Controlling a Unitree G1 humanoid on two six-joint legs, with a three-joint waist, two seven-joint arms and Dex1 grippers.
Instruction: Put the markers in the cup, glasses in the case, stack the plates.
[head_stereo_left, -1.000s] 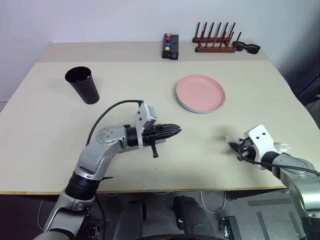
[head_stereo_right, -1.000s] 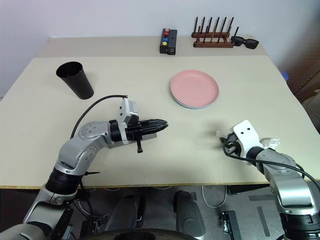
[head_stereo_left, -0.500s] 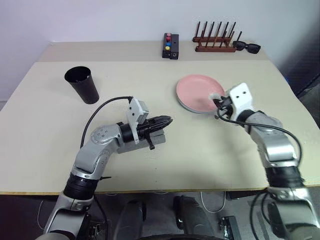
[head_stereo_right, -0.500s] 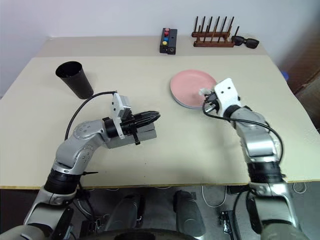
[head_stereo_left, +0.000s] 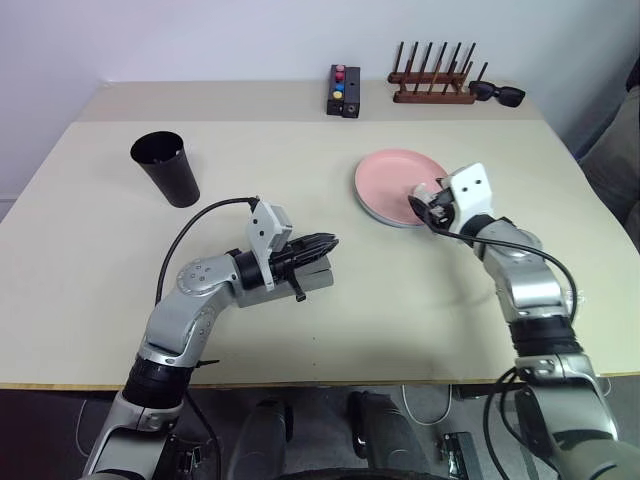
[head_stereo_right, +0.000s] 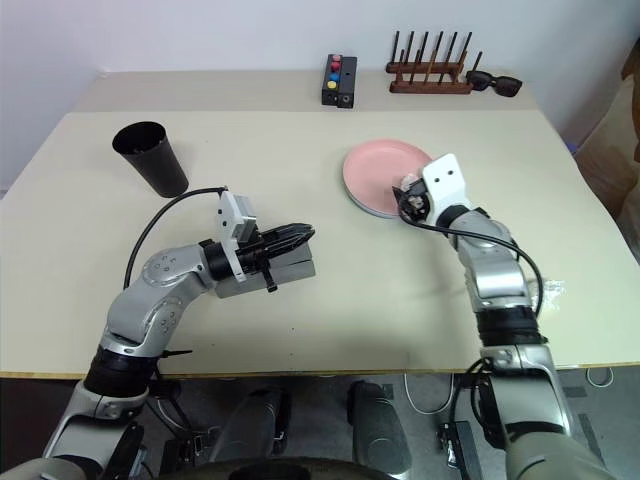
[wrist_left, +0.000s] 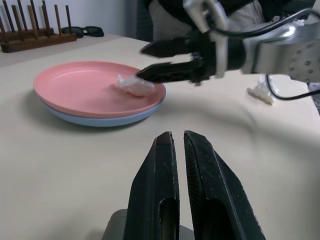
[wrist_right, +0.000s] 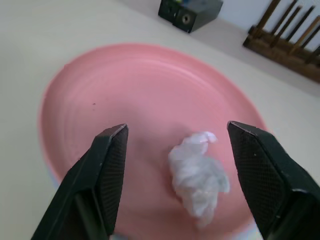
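The pink plate (head_stereo_left: 385, 178) lies stacked on the light blue plate (wrist_left: 100, 120) right of the table's centre. My right gripper (wrist_right: 177, 129) hovers open over the pink plate's near rim, and a crumpled white wad (wrist_right: 198, 178) lies on the plate between its fingers. My left gripper (head_stereo_left: 330, 243) is shut and empty. It points level towards the plates, just above the grey case (head_stereo_left: 318, 281), which looks closed. The black cup (head_stereo_left: 166, 168) stands upright at the far left. The markers are out of view.
At the back edge are a black box with coloured buttons (head_stereo_left: 342, 92), a wooden peg rack (head_stereo_left: 431, 84) and black sunglasses (head_stereo_left: 494, 94). Another crumpled white scrap (head_stereo_right: 550, 290) lies near the table's right front.
My right arm swung up from the table's front right to the pink plate with the white wad, then opened; the wad now lies on the plate. The left gripper hardly moved.
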